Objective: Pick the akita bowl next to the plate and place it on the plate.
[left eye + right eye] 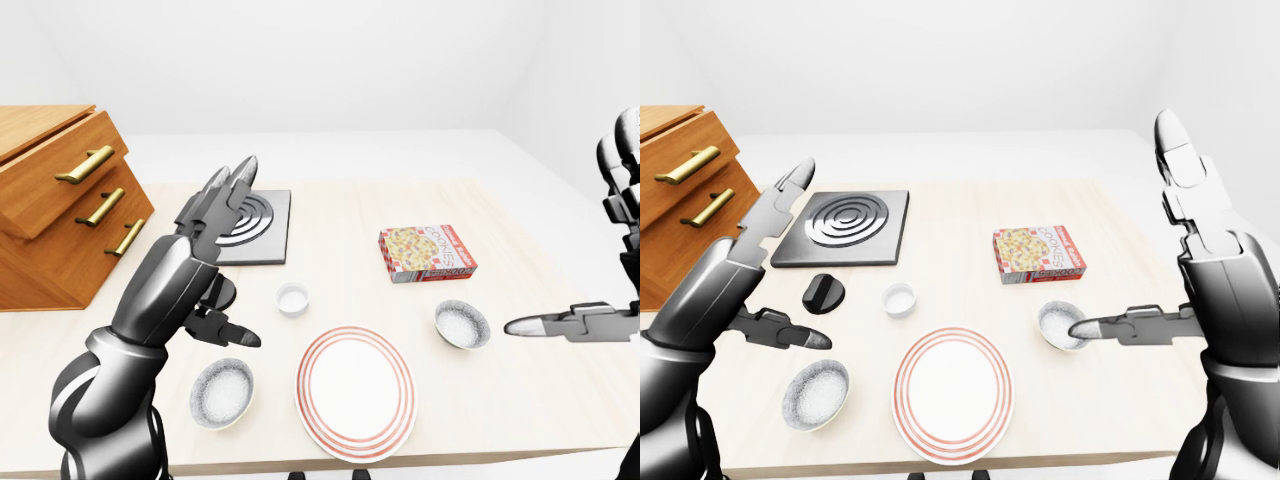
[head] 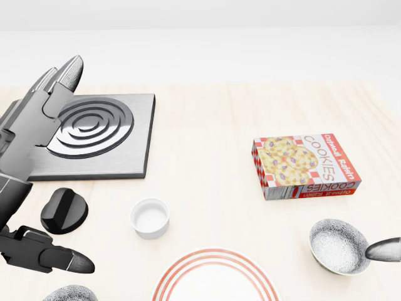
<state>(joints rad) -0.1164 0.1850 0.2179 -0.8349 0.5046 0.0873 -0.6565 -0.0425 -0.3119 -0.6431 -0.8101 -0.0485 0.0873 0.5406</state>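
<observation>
Over the table (image 1: 960, 215), right-eye view, your wide-open right hand (image 1: 1215, 285) is hovering just right of the bowl (image 1: 1053, 322).

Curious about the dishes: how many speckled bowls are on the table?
2. In the left-eye view, the left bowl sits left of the red-ringed plate, the right bowl right of it, below the cookie box. None seems hidden.

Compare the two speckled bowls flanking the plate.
The left bowl sits left of the plate, low in the left-eye view; the right bowl sits to its right, higher, nearer the cookie box. The right hand points a fingertip at the right bowl's rim; no finger reaches the left bowl. Both are upright, empty, speckled grey.
</observation>
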